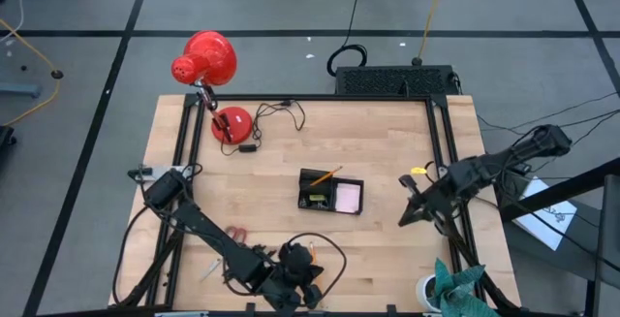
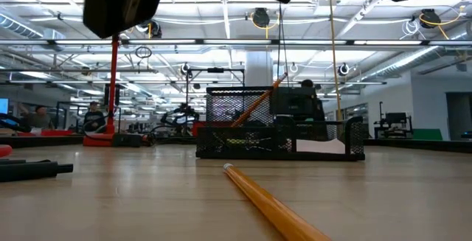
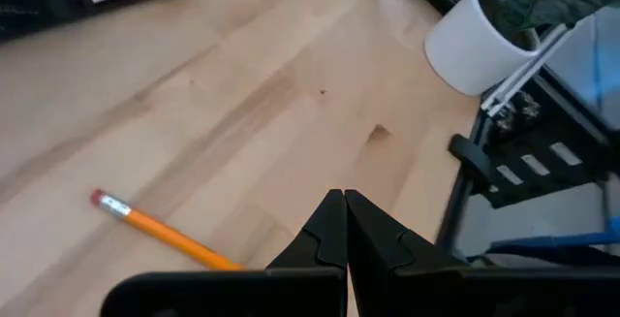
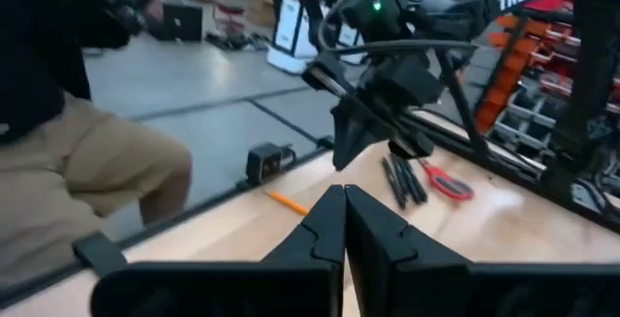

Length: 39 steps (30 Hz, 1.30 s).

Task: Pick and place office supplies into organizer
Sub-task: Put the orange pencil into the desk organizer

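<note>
— Pincer work at the table's near edge: the left gripper [image 3: 344, 222] hangs with its two dark fingers pressed tip to tip, gripping nothing, just above a yellow-orange wooden pencil with a pink eraser [image 3: 160, 228] lying flat on the pale wood.

— What would make the pickup go well?

— By the look of it, the jaws must spread first, then come down astride the pencil's shaft, crosswise to its length, and close near the middle so it does not tip on the lift. A round shaft may roll away from a glancing finger.

— Where must it go?

— To the low black mesh desk organizer [image 1: 330, 191] at mid-table, well apart from the gripper. One orange pencil [image 1: 325, 174] already leans in its rear cell, and a pink pad of sticky notes [image 1: 348, 197] fills the compartment on the right arm's side.

— How is the arm posed?

— Left arm folded low, stretched from its base along the near edge, wrist bent down towards the boards. Red-handled scissors [image 1: 235, 232] lie beside its forearm.

— And the other?

— Right gripper [image 1: 411, 213] waits raised at the table's right side, fingers likewise shut and empty.
</note>
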Each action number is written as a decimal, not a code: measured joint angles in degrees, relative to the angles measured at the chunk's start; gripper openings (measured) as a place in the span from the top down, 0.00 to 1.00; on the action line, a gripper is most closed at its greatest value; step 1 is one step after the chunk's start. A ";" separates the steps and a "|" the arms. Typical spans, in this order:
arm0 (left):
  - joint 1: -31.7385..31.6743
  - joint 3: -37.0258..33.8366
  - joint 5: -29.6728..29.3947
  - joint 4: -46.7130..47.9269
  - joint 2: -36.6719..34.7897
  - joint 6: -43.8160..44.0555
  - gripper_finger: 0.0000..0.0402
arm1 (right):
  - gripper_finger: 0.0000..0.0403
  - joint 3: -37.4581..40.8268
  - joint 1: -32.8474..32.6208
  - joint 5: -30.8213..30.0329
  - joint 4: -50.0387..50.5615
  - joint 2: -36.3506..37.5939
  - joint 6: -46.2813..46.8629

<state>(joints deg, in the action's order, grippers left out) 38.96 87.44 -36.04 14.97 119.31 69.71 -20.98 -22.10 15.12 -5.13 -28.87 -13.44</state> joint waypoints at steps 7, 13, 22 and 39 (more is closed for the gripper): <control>-1.21 0.02 7.76 3.75 -0.02 10.42 1.00 | 1.00 4.17 4.95 0.62 0.20 3.11 0.45; -1.54 0.02 7.37 5.88 0.00 9.77 1.00 | 1.00 4.95 6.93 1.68 -1.07 3.28 0.13; -6.34 3.97 14.68 18.34 0.88 19.44 1.00 | 1.00 4.95 7.81 1.72 -0.16 3.33 0.29; -10.75 16.20 27.39 12.43 5.95 6.06 0.98 | 1.00 4.93 9.43 1.72 1.16 3.52 2.05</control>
<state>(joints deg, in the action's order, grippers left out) 28.21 103.63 -8.65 27.40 125.25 75.77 -16.05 -12.67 16.84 -3.97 -25.34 -11.39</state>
